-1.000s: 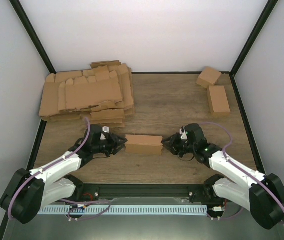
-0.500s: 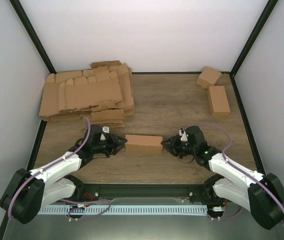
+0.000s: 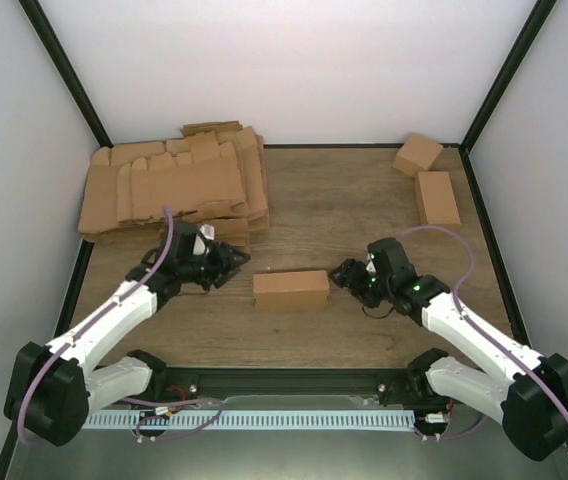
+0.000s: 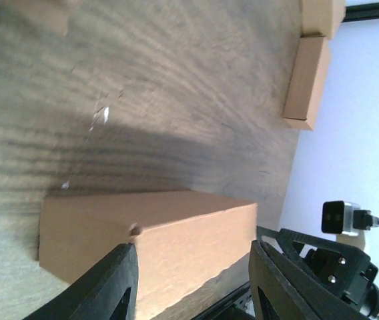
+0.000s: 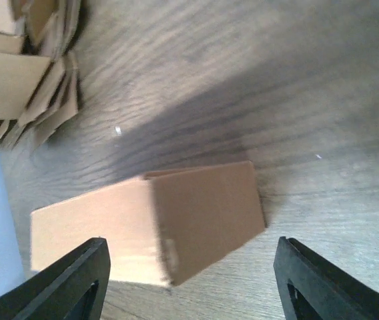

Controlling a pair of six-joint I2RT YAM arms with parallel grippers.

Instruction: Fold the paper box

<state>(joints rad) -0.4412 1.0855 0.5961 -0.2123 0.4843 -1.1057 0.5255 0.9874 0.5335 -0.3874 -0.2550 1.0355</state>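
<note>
the paper box point(image 3: 291, 289) lies closed as an oblong on the table point(image 3: 364, 220), centre: folding judged complete. left gripper point(image 3: 236, 262), at its 10 o'clock, and right gripper point(image 3: 340, 274), at 3 o'clock, stand open, empty, clear of it.

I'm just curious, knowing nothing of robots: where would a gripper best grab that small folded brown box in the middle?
Probably the paper box is best pinched across its two long side faces, near the middle, from above: it lies flat and oblong, so that narrow width suits open jaws.
</note>
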